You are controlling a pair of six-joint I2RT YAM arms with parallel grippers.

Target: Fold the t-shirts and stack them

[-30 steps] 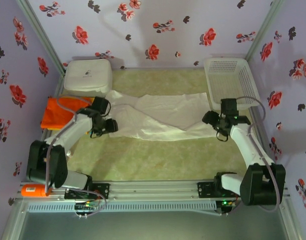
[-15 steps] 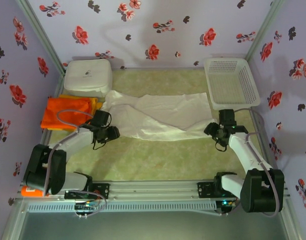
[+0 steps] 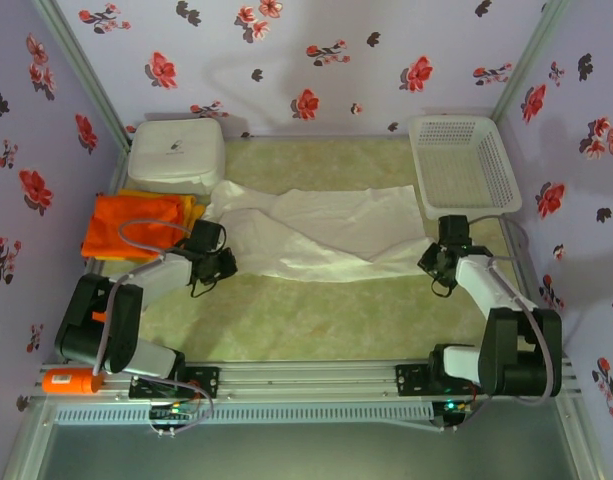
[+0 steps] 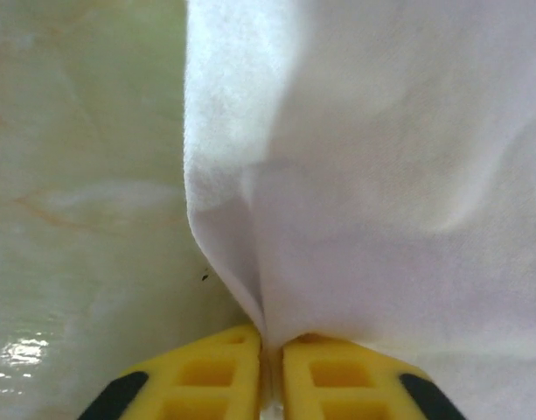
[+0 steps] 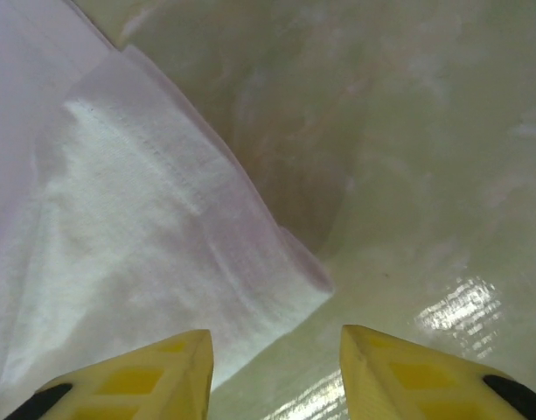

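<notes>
Off-white t-shirt (image 3: pixel 326 235) lay rumpled mid-table, long axis running left-right. Orange shirt (image 3: pixel 136 225) lay folded at far left, on top of a yellow shirt (image 3: pixel 191 205). Mesh basket (image 3: pixel 464 165) stood far right, its bare floor showing. Left gripper (image 4: pixel 269 346) was pinched together on the off-white shirt's left edge. Right gripper (image 5: pixel 274 341) had its jaws apart astride the right corner.

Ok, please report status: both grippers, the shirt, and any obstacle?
Left gripper shut on off-white t-shirt edge. Right gripper open over its corner. Orange t-shirt lies aside, left.
</notes>
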